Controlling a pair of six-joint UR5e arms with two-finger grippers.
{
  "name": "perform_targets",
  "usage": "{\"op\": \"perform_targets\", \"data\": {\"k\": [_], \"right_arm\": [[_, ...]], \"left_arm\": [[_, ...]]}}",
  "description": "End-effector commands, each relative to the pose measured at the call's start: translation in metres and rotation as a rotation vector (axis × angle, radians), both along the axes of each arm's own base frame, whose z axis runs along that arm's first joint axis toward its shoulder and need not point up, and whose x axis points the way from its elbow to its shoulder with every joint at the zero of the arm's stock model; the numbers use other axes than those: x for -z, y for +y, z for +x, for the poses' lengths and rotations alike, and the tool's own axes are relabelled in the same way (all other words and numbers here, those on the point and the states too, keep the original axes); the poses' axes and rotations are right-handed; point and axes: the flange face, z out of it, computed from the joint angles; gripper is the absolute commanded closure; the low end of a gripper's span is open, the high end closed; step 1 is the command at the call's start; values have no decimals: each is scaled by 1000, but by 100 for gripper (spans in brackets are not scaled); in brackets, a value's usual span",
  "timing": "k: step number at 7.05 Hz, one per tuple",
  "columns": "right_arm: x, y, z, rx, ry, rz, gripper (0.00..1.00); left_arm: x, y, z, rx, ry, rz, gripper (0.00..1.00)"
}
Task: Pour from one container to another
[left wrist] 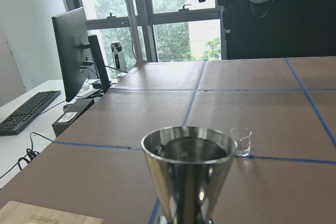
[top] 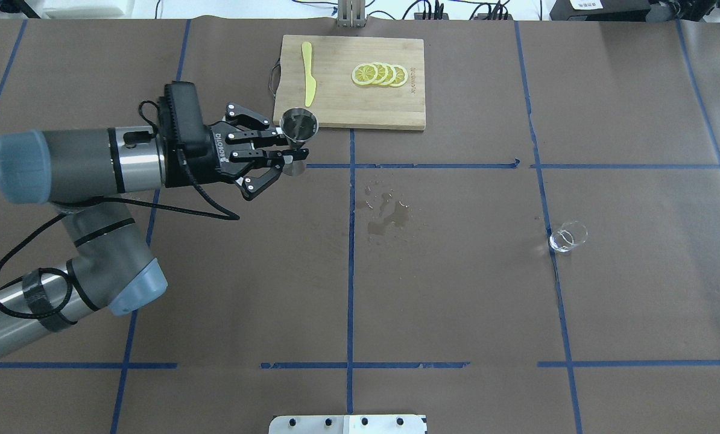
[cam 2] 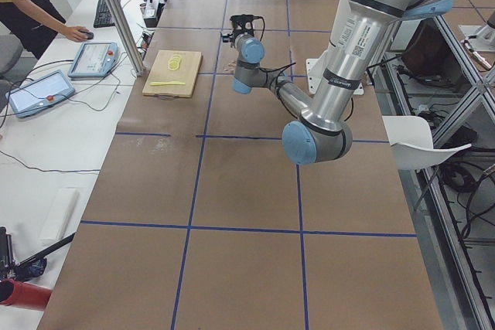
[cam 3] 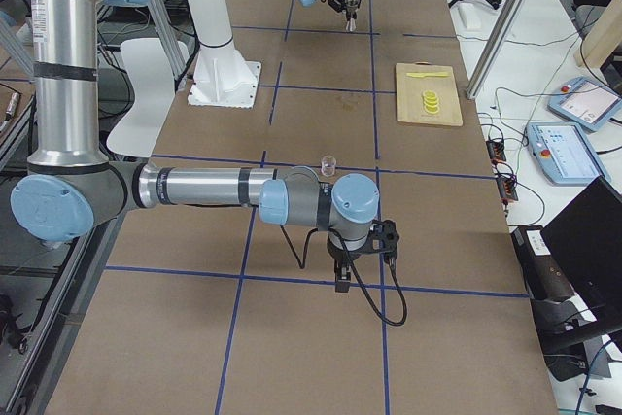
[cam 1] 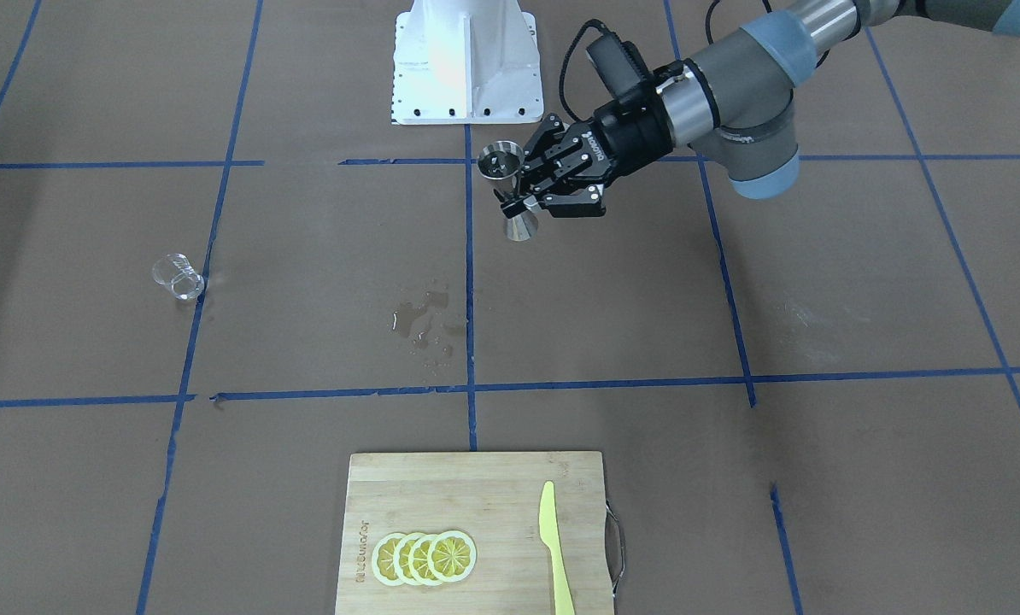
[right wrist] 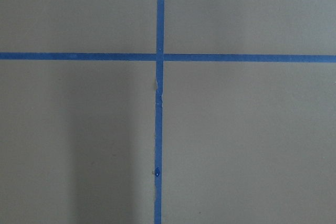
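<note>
My left gripper (top: 289, 158) is shut on the narrow waist of the shiny steel jigger (top: 298, 128), which it holds upright near the cutting board's corner. The jigger (cam 1: 512, 192) also fills the bottom of the left wrist view (left wrist: 188, 174), its upper cup facing up. The small clear glass tumbler (top: 568, 236) stands alone, far over on the table's right side (cam 1: 178, 277), and shows small behind the jigger (left wrist: 241, 141). My right gripper (cam 3: 340, 284) points down at bare table near a blue tape cross; I cannot tell whether it is open or shut.
A wet spill (top: 387, 217) marks the paper at the table's middle. The wooden cutting board (top: 336, 114) at the far edge carries lemon slices (top: 379, 74) and a yellow knife (top: 308, 72). The white robot base (cam 1: 466, 60) stands at the near edge.
</note>
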Motion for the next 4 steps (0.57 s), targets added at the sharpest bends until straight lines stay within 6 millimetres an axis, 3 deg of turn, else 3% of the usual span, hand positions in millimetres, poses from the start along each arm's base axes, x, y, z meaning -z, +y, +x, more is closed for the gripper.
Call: {"op": "perform_targets", "data": {"k": [1, 4], "right_arm": [[-2, 0, 0, 0, 3, -4, 0], [-1, 0, 0, 0, 4, -2, 0]], "left_arm": [[-35, 9, -45, 97, 67, -79, 100], [-75, 13, -92, 267, 217, -340, 100]]}}
